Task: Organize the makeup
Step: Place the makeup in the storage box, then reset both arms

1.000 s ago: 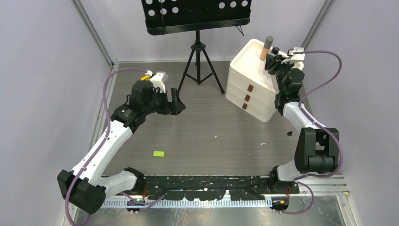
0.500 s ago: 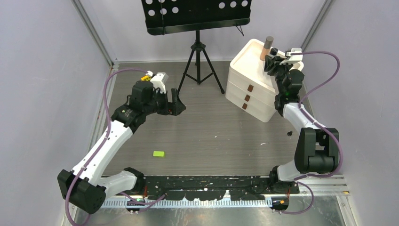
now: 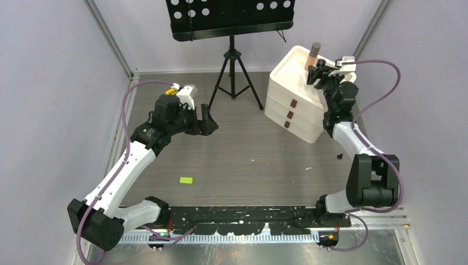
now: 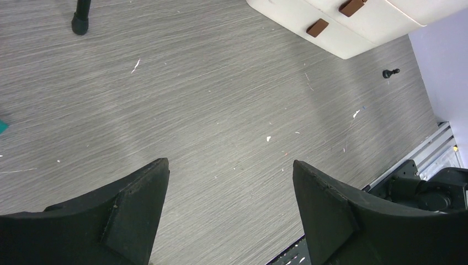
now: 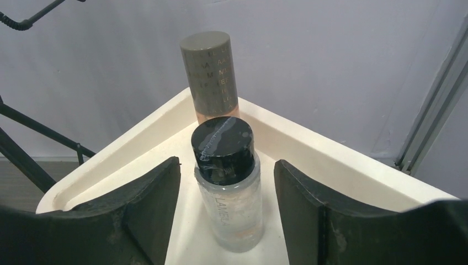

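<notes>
A clear black-capped bottle (image 5: 227,187) stands upright in the top tray of the white three-drawer box (image 5: 342,160). A tan tube with a grey-brown cap (image 5: 212,74) stands upright just behind it in the tray's far corner, and also shows in the top view (image 3: 313,55). My right gripper (image 5: 226,163) is open with one finger on each side of the bottle and a gap on both sides. In the top view my right gripper (image 3: 318,72) hides the bottle. My left gripper (image 3: 205,122) is open and empty above the bare table, as the left wrist view (image 4: 230,164) shows. No other makeup is in view.
The drawer box (image 3: 292,105) stands at the back right with its drawers shut. A black music stand tripod (image 3: 234,72) stands at the back centre. A small green block (image 3: 186,180) lies front left. A small black piece (image 3: 339,157) lies near the right arm.
My right gripper has shifted slightly left over the box top. The left arm has not moved.
</notes>
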